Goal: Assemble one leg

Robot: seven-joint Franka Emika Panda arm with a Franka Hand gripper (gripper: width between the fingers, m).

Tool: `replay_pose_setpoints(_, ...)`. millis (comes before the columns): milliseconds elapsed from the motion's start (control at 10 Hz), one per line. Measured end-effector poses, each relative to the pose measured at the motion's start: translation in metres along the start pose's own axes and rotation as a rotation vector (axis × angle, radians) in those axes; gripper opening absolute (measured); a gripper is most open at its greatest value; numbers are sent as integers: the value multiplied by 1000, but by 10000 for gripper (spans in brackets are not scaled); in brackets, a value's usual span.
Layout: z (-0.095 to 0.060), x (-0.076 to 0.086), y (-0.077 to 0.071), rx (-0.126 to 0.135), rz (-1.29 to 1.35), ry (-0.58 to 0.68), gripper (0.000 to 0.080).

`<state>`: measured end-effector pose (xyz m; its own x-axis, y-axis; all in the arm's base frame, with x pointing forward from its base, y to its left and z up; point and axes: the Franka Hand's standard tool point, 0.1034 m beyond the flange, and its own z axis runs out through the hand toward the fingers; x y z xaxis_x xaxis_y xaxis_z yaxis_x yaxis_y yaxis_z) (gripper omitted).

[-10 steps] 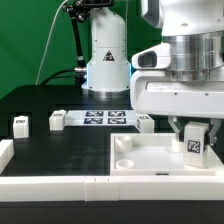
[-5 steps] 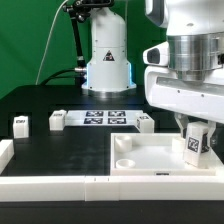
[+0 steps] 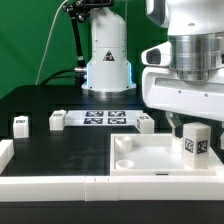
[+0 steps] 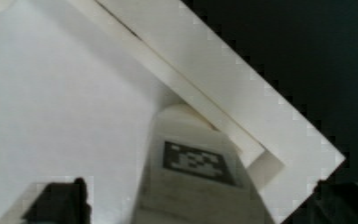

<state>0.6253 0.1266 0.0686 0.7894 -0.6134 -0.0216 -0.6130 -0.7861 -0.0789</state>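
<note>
A leg [image 3: 197, 142], a small white block with a marker tag on its face, stands upright in the near corner socket of the large white square tray piece [image 3: 150, 163], at the exterior view's right. My gripper [image 3: 193, 124] hangs right over it, jaws open, one on each side with a gap to the leg. In the wrist view the leg [image 4: 201, 160] stands between my dark fingers [image 4: 60, 203], touching neither, and my gripper [image 4: 202, 208] is open around it.
Three more legs stand along the back: two at the exterior view's left [image 3: 20, 124] [image 3: 56, 120], one [image 3: 145, 122] by the marker board [image 3: 105, 118]. The robot base [image 3: 107, 60] is behind. A white rim [image 3: 8, 156] borders the table's front left.
The leg was tilted in my fingers over the tray corner. It now stands upright in the socket, and my jaws have opened off it.
</note>
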Motion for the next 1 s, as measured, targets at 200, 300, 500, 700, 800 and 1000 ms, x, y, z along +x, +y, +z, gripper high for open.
replay_pose_setpoints(200, -1, -4, -5, -13, -218, 6, 647)
replay_pose_setpoints(300, -1, -4, -6, -29, -347, 9, 647)
replay_pose_setpoints(500, 0, 1, -3, -32, -537, 6, 649)
replay_pose_setpoints(700, 0, 3, 0, -33, -677, 3, 649)
replay_pose_setpoints(800, 0, 4, 0, -34, -761, 2, 649)
replay_pose_setpoints(1000, 0, 6, 2, -34, -914, -1, 649)
